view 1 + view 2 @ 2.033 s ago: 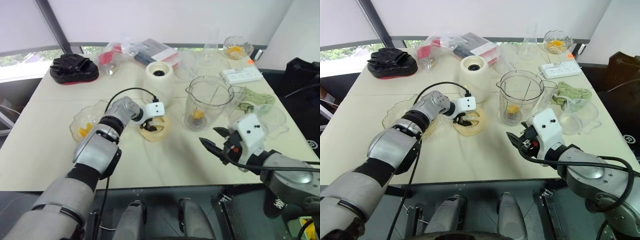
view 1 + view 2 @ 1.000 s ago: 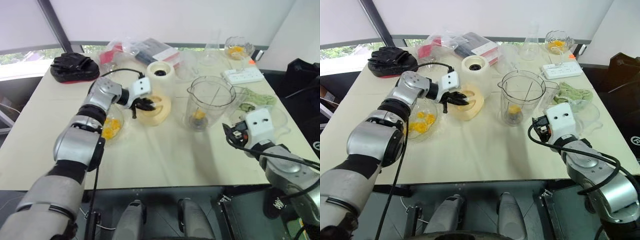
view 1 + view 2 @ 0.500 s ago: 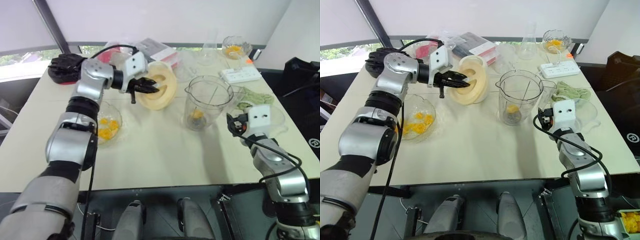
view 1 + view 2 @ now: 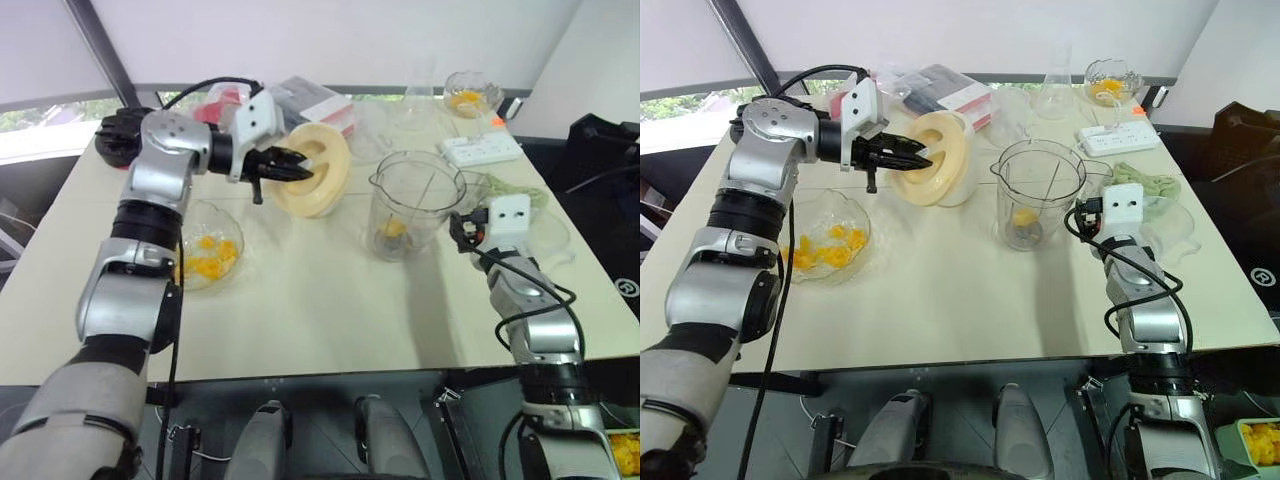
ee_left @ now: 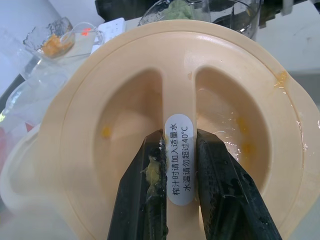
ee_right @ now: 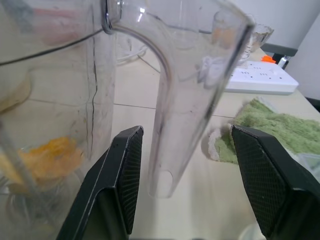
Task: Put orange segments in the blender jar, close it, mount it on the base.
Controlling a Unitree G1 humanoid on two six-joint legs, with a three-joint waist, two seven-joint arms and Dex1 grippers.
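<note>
The clear blender jar (image 4: 412,205) stands mid-table with an orange segment (image 4: 1023,217) at its bottom. More orange segments (image 4: 205,262) lie in a glass bowl (image 4: 233,238) at the left. My left gripper (image 5: 178,137) is shut on the middle rib of a flat cream lid (image 4: 318,170), held in the air and tilted on edge. The base (image 4: 967,178) is mostly hidden behind that lid. My right gripper (image 6: 186,132) is open, and the jar's handle (image 6: 190,100) stands between its fingers (image 6: 122,185) without touching them.
A black bag (image 4: 130,130) lies at the back left, with plastic packs (image 4: 300,100) beside it. A conical flask (image 4: 420,100), a small bowl of fruit (image 4: 465,95) and a power strip (image 4: 482,150) stand at the back right. A green cloth (image 4: 510,195) lies right of the jar.
My left gripper has lifted the lid off the table and tipped it on edge. My right gripper has moved forward, so that its open fingers now stand either side of the jar's handle.
</note>
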